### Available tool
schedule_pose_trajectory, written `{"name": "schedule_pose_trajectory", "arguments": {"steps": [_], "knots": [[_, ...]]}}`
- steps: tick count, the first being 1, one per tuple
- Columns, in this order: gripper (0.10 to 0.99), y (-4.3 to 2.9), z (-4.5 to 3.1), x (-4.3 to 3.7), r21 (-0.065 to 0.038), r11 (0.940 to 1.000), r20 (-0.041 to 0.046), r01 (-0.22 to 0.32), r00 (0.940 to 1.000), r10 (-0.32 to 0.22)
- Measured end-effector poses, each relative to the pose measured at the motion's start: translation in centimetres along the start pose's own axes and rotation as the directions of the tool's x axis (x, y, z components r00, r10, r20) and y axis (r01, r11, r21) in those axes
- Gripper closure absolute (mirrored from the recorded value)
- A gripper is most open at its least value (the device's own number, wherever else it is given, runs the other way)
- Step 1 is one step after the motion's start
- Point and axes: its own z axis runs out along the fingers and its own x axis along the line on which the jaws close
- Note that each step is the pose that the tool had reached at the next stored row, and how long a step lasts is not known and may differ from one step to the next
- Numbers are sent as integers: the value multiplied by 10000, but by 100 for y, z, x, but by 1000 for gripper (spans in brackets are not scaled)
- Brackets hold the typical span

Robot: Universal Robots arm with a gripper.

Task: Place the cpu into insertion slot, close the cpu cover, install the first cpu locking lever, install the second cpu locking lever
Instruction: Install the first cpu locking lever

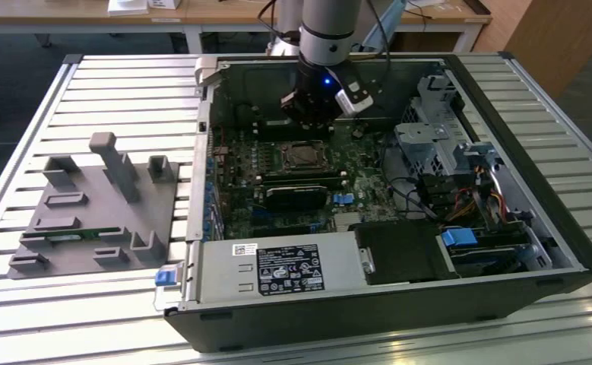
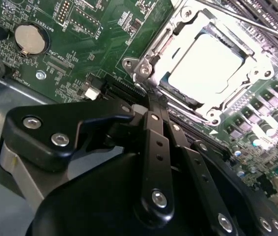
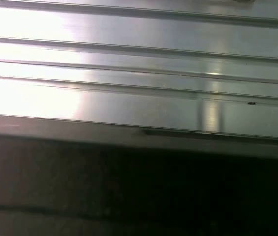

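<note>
The cpu [image 2: 205,61] lies flat in its socket on the green motherboard [image 2: 95,44], its pale metal top showing. The cpu cover [image 2: 164,43], a silver frame, lies down around it. A thin locking lever [image 2: 247,23] runs along the socket's far side. My gripper [image 2: 154,101] is shut, its black fingertips together just at the socket's near edge; I see nothing between them. In the exterior view the gripper [image 1: 312,131] hangs inside the open computer case, just behind the cpu [image 1: 301,157].
The case [image 1: 539,228] lies open on a slatted metal table [image 3: 129,93]. A grey fixture block [image 1: 93,205] stands at the exterior view's left. A power supply [image 1: 275,270], drive cage [image 1: 432,144] and cables crowd the case. A coin battery [image 2: 30,38] sits on the board.
</note>
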Motion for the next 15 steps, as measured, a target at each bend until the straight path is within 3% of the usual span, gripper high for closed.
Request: {"name": "schedule_pose_trajectory", "arguments": {"steps": [15], "knots": [[980, -51, -21, 4, -2, 10000, 0, 0, 10000, 0]]}}
